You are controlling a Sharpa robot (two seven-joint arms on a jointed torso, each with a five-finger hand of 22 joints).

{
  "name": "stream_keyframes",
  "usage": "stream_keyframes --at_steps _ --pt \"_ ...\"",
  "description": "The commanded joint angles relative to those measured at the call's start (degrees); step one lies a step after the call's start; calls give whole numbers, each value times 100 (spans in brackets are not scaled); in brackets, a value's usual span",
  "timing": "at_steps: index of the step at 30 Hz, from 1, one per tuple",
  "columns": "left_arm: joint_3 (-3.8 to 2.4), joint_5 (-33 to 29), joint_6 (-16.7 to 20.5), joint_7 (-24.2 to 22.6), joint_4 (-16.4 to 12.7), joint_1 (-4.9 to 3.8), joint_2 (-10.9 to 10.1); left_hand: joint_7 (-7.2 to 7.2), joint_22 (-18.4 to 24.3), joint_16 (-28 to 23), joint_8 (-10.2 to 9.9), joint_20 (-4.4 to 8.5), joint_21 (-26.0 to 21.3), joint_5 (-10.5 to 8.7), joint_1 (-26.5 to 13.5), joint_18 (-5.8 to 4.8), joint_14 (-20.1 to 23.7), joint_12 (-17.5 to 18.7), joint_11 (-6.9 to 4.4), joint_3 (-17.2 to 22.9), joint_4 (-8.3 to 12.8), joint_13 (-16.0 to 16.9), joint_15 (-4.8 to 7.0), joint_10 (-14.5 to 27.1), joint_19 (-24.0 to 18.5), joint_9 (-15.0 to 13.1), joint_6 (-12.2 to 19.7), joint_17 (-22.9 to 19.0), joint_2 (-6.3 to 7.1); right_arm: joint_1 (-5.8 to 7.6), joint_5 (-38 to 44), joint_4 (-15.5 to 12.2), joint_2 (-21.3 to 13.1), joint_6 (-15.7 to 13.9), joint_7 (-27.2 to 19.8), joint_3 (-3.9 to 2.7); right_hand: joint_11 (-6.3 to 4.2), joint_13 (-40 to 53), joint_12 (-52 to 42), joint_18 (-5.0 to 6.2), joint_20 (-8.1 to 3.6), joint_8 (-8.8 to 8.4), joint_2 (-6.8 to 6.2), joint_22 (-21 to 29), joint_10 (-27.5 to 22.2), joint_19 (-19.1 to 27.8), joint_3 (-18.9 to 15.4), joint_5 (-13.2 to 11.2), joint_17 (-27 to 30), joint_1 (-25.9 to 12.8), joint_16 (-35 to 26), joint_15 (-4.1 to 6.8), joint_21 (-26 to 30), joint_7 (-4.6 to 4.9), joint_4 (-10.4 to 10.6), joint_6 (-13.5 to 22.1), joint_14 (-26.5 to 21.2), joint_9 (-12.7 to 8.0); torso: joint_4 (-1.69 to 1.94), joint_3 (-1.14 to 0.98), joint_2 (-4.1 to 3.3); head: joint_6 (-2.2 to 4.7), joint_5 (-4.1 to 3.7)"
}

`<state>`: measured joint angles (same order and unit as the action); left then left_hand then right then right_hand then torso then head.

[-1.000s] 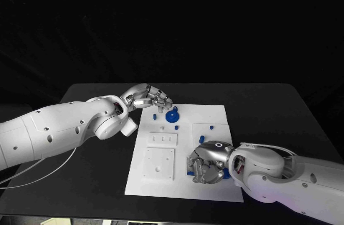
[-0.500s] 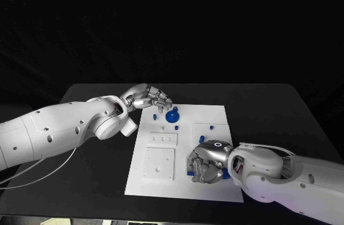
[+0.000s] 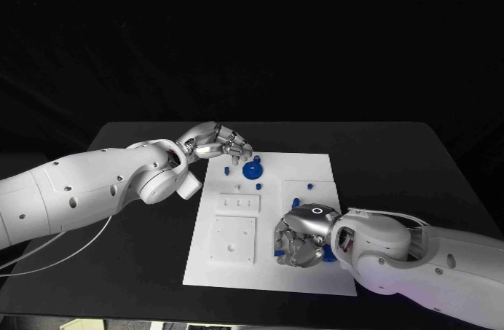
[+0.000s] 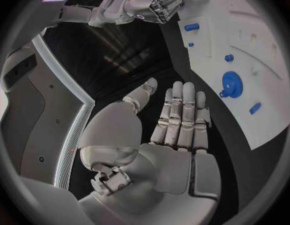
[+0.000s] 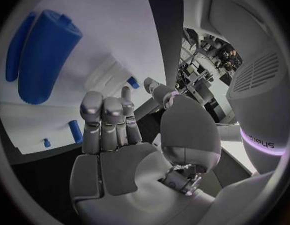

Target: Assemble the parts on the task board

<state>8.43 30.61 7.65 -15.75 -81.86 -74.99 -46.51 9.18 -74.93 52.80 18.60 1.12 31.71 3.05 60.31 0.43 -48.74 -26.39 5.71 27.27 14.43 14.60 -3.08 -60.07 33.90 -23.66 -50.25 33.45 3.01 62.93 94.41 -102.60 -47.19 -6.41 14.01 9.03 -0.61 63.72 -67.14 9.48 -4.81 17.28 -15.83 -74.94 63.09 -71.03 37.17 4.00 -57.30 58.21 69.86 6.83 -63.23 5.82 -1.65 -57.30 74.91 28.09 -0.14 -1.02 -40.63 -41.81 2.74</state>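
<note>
While the right hand [image 3: 302,237] hangs low over the near part of the task board [image 3: 315,170], its fingers bent downward above blue parts [image 3: 282,253] lying apart on the board, the step in hand looks like picking one of them up; no part is pinched yet. In the right wrist view the fingers [image 5: 106,116] stand nearly straight and close together with nothing visibly between them, and a large blue cylinder [image 5: 48,52] lies on the white board ahead of the fingertips, a smaller blue peg [image 5: 75,131] beside them. To do this well, the hand should settle on one part only, close thumb against finger across its short axis, and lift straight off so neighbours are not swept aside. The cylinder is likely to roll, so contact should come from both sides at once. The left hand [image 3: 218,144] hovers at the far corner of the board, fingers extended and slightly apart, holding nothing; a blue gear-like disc [image 3: 252,170] sits on the board just ahead of its fingertips, plain in the left wrist view [image 4: 231,84]. It would do best keeping off the board, which rests on the black bench [image 3: 137,140], until the right hand has a firm hold.
</note>
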Motion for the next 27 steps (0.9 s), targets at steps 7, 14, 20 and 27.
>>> stream_keyframes --at_steps 7,14,20,27 --pt "-4 -37 -2 -26 -9 -2 -3 10 -70 33 -30 -13 0 2 26 -43 -14 -7 -10 15 -6 -9 -13 40 16 4 41 -6 -5 -6 113 0 4 221 10 2 -13 -14 -1 552 -12 5 138 -72 2 0 470 -111 -2 83 -34 5 28 -15 295 -75 25 -6 -1 0 -1 -11 2" --pt "-4 -37 -3 -28 -11 -2 -4 10 -70 34 -30 -13 -1 3 24 -43 -13 -8 -10 15 -7 -10 -14 40 16 3 40 -8 -5 -6 131 15 6 250 -5 2 -26 -11 -4 552 -25 32 298 -82 -1 3 827 -118 -9 238 -29 19 14 -32 314 -108 19 13 -1 1 -1 -19 -5" --pt "-4 -37 -8 -29 -12 -2 -10 10 -70 34 -30 -13 -1 3 25 -43 -13 -9 -10 15 -8 -10 -14 40 15 3 40 -9 -7 -6 182 28 16 268 -4 2 -28 -6 -8 552 -22 44 360 -93 -9 21 1025 -118 -15 323 -25 20 -3 -33 212 -114 11 24 -1 0 0 -27 -1" --pt "-4 -37 -11 -26 -11 -2 -10 10 -70 34 -30 -14 -2 3 26 -43 -11 -10 -10 16 -8 -11 -14 41 14 3 40 -11 -8 -6 290 33 19 210 2 2 -19 -2 -15 552 -6 49 190 -98 -7 14 1044 -111 -18 272 -19 12 -32 -26 98 -112 16 32 -1 2 -2 -34 0"
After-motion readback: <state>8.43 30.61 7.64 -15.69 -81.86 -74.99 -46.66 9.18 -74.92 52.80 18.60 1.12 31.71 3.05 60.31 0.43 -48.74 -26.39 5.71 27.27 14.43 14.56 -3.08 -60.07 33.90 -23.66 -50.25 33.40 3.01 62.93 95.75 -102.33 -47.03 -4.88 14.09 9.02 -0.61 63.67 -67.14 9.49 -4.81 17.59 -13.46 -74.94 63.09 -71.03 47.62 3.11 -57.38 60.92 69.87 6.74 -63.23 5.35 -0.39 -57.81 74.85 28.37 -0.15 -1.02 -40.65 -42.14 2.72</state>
